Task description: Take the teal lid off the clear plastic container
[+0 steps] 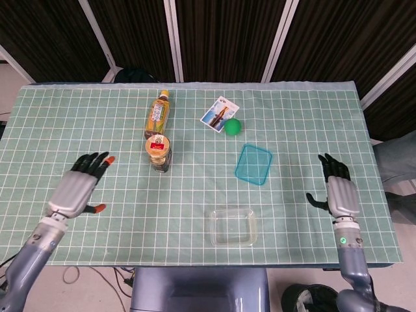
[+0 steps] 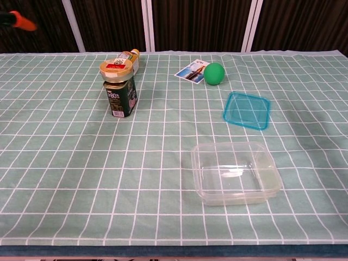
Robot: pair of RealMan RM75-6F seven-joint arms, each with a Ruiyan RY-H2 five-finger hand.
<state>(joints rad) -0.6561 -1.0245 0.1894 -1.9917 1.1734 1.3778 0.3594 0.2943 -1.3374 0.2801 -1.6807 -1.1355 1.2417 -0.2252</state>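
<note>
The teal lid [image 1: 253,164] lies flat on the bench [image 1: 78,130], well apart from both hands, between the green ball [image 1: 233,126] and the clear plastic container [image 1: 232,226], which sits open near the front edge. The right hand [image 1: 338,190] hovers by the right edge, fingers spread, holding nothing; the left hand [image 1: 79,187] (orange fingertips) does likewise near the left edge. The lid is a thin rounded rectangle, its long axis running front to back, slightly skewed. The container is a shallow transparent tub.
</note>
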